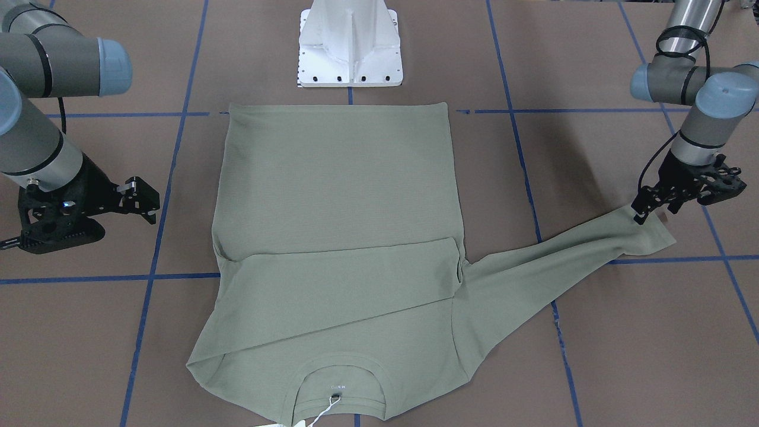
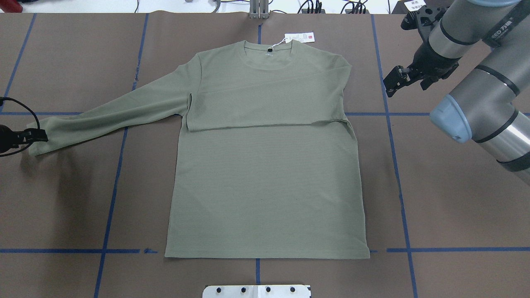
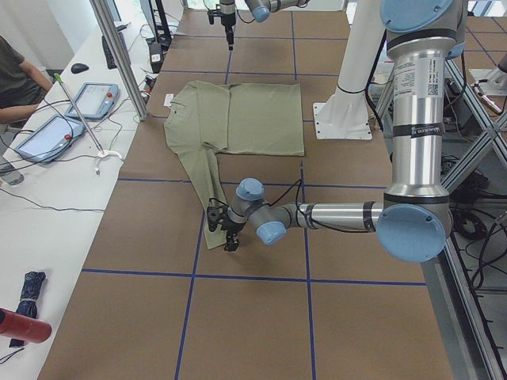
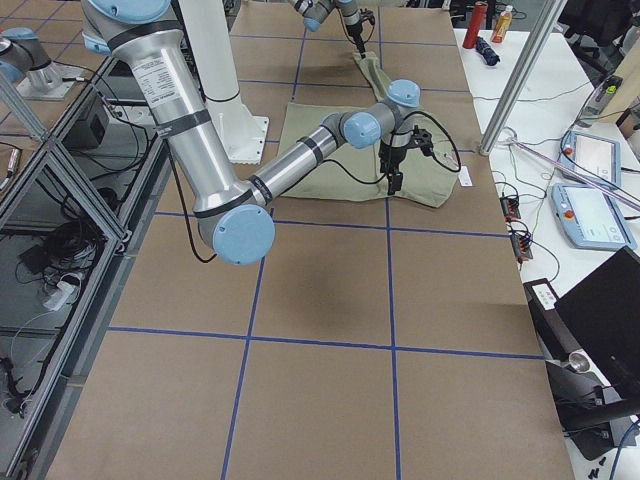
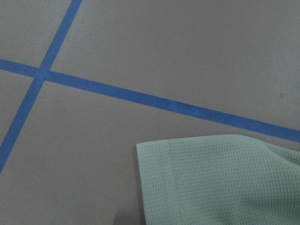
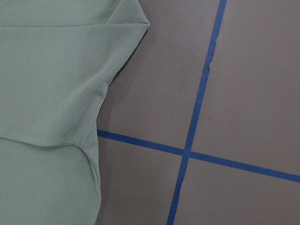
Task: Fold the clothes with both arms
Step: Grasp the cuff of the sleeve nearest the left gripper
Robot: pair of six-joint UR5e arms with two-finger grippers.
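Left tool (image 1: pixel 640 212) is set low at the outer corner of the cuff (image 5: pixel 197 183); whether its jaws are pressed onto the knit or merely touch it cannot be told. The cuff ends the left sleeve (image 2: pixel 116 114), which lies flat and stretched out toward the robot's left. The shirt (image 2: pixel 265 178) lies at the centre of the worktop (image 2: pixel 434 198), collar away from the robot, with the right sleeve (image 2: pixel 265 108) laid across the chest. Right tool (image 1: pixel 148 204) hangs beside the right shoulder, off the cloth, its jaws apparently spread and holding nothing. Risks, as judged: a grip on only the corner or top layer of the cuff may slip once the long sleeve is lifted, dropping it short of the chest. A low, dragging carry may tug the shoulder, shift the torso and disturb the sleeve laid across it. A sleeve twisted in transit would land creased. With the right tool not pinning the cloth, nothing resists such a pull. The hang tag (image 2: pixel 299 37) beside the collar may be trapped under the fold.
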